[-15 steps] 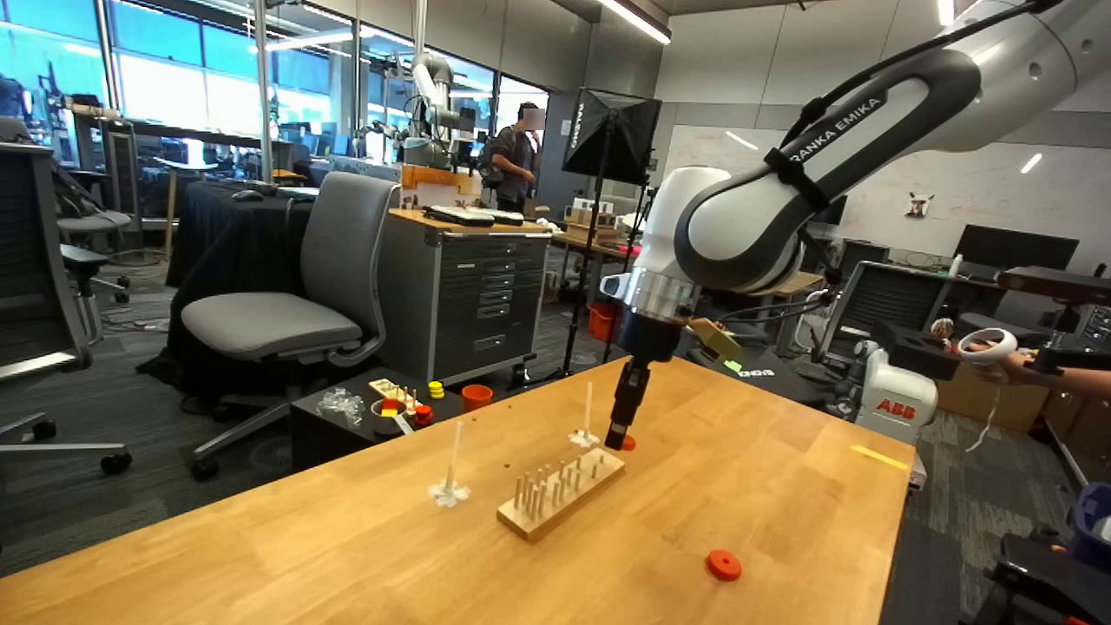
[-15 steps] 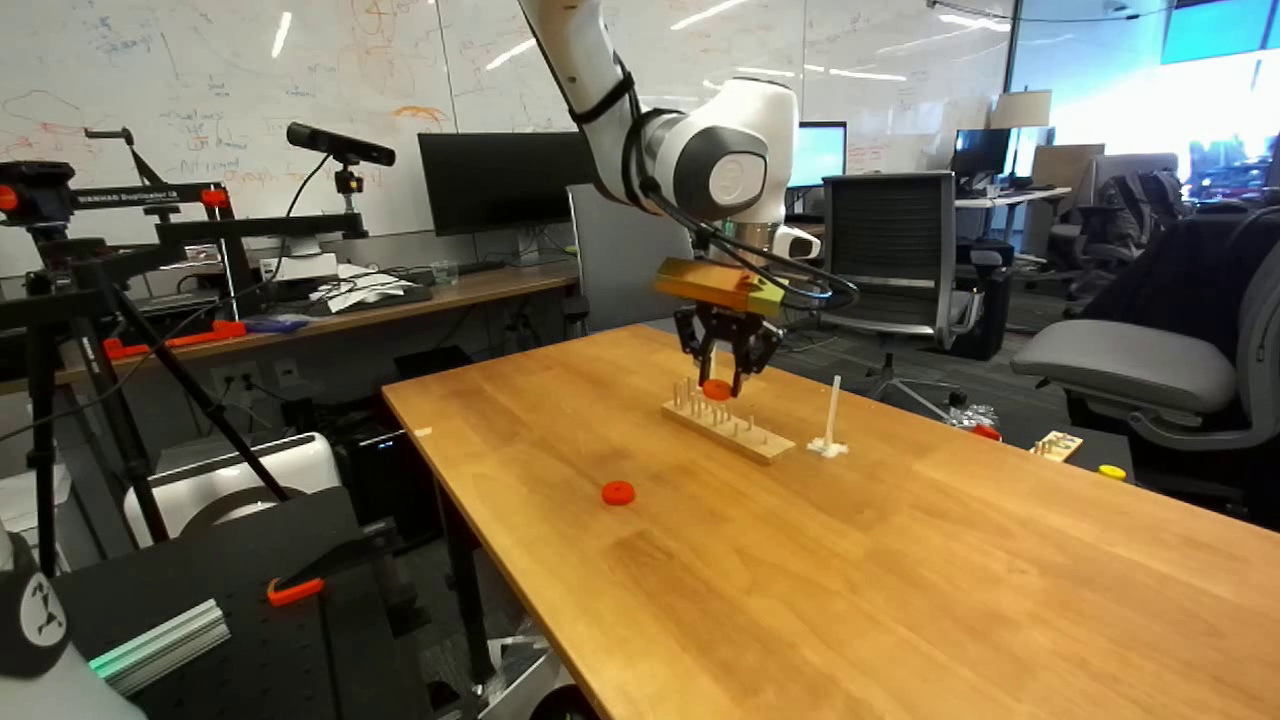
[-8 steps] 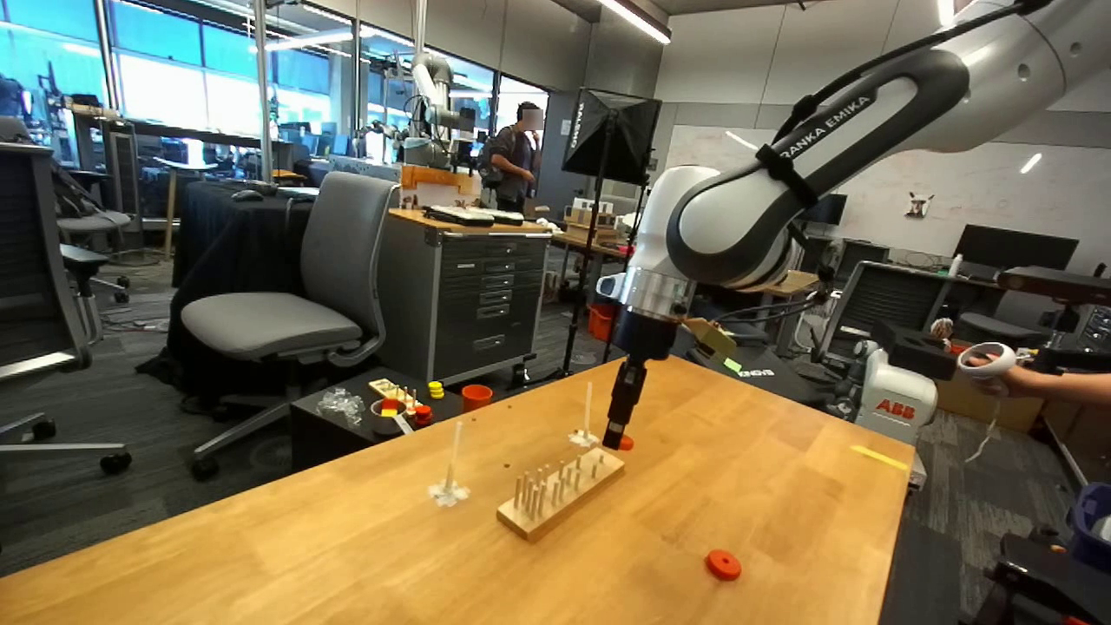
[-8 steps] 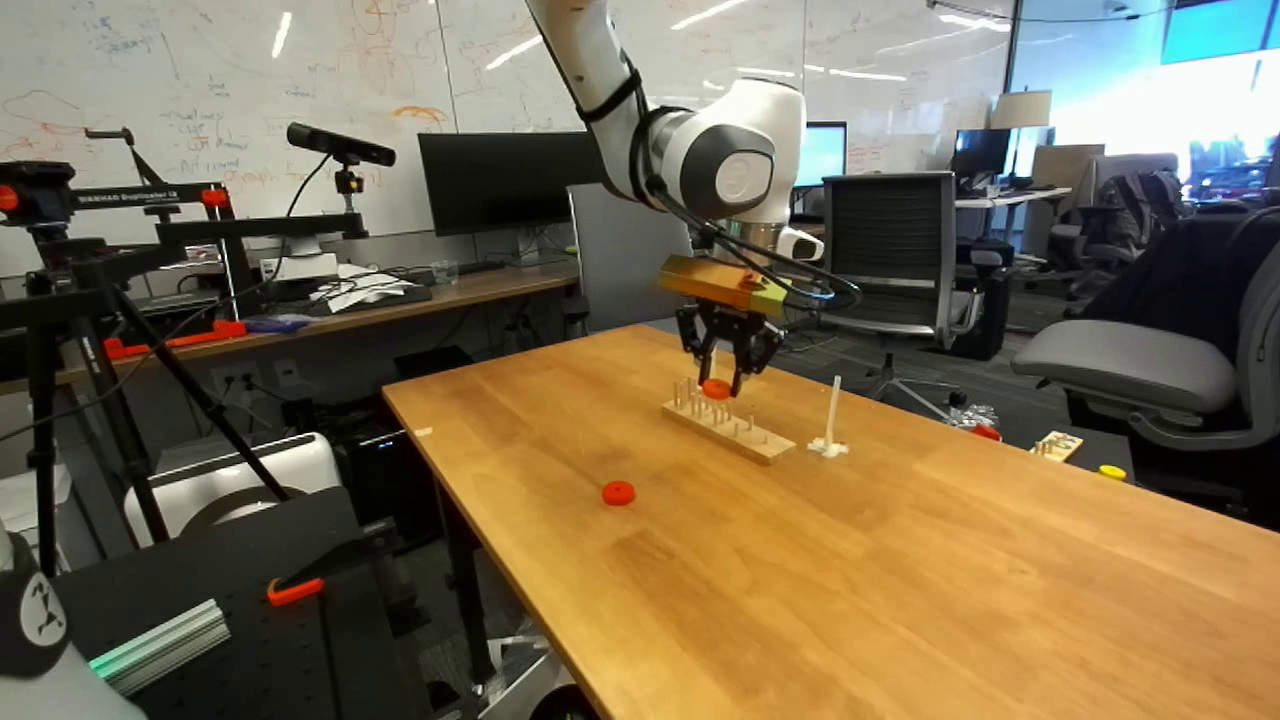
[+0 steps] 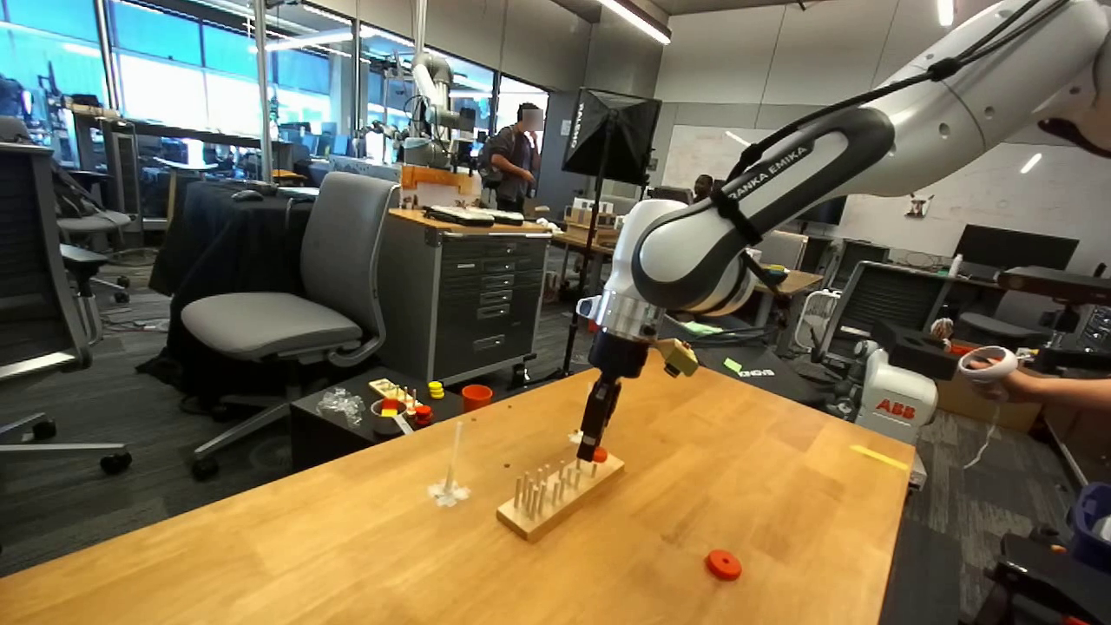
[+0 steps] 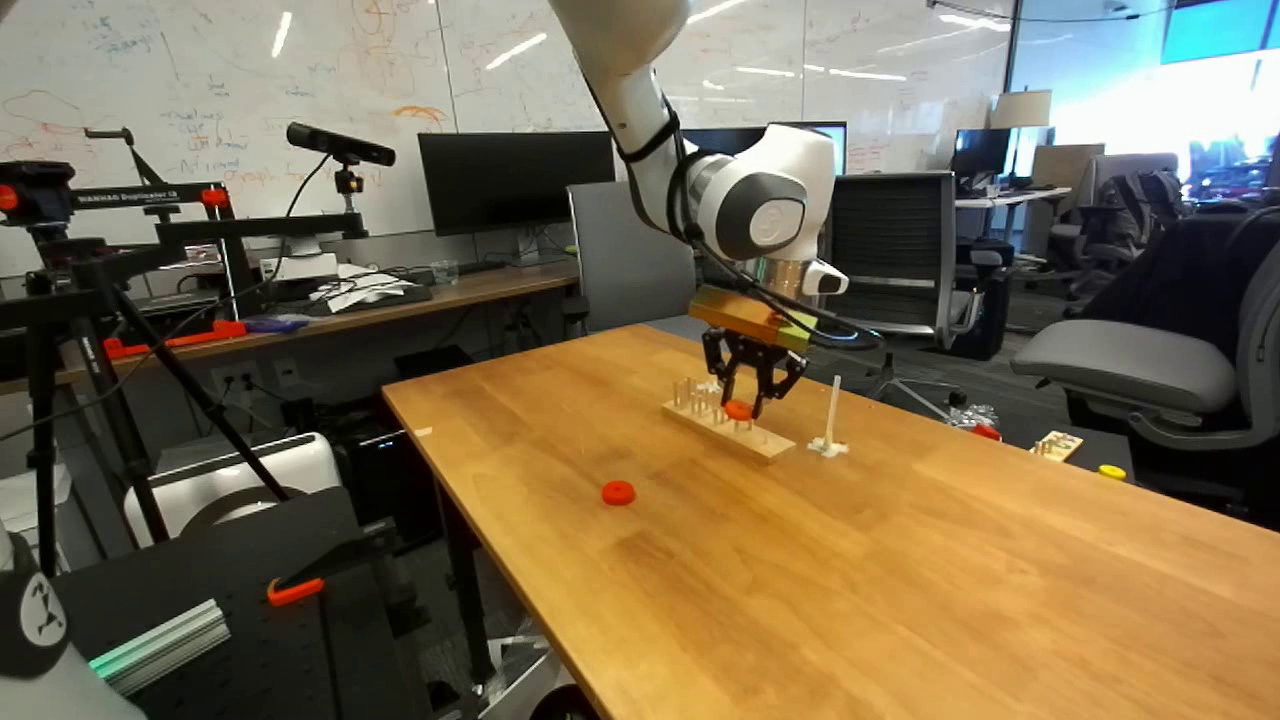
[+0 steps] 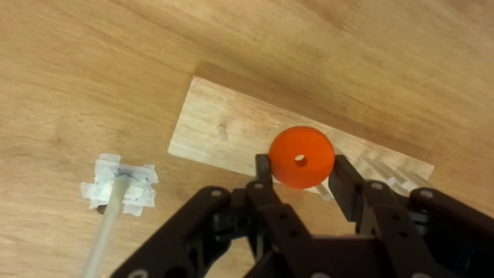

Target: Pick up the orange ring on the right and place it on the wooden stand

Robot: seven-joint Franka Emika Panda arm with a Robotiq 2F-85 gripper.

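The orange ring (image 7: 303,148) sat right of centre in the wrist view, pinched by your gripper (image 7: 301,164) above the wooden stand (image 7: 247,141). The stand's long axis ran from upper left to lower right, its end peg (image 7: 222,131) left of the ring; you likely needed the ring centred over a peg before lowering.
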